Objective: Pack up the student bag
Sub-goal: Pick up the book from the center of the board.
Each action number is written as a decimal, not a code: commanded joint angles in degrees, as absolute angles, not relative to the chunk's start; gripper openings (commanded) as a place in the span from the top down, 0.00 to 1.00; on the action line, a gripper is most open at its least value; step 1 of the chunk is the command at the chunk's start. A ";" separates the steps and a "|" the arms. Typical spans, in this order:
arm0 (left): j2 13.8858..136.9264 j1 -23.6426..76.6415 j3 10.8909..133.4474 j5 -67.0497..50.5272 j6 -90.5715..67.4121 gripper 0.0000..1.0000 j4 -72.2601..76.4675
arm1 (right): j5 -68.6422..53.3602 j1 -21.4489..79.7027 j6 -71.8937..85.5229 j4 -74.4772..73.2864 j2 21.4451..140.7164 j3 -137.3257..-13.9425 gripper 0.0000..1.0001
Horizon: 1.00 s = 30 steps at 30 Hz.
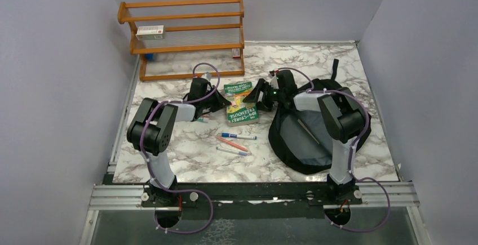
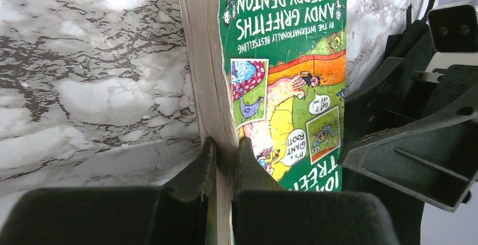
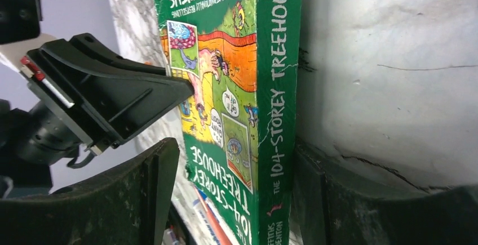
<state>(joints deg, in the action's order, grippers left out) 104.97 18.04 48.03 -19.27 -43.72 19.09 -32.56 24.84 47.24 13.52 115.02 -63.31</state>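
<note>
Nearest the arm bases, three loose pens lie on the white marble-patterned table. To their right, the large black soft fabric backpack rests on the table under the right arm, its mouth gaping upward. Beyond the pens lies a green paperback book titled "The 104-Storey Treehouse", with "by the internationally bestselling Andy Griffiths & Terry Denton" on its cover. The left gripper is pressed together, pinching the book's page edge. The right gripper is spread wide astride the spine side, one finger clear of the cover. At the far wall stands a wooden slatted rack holding a small white box, its label too small to read.
</note>
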 commanded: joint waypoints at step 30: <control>73.37 18.02 60.36 -16.15 -14.56 0.19 -8.44 | -26.75 26.28 14.92 -5.40 88.56 -63.97 0.99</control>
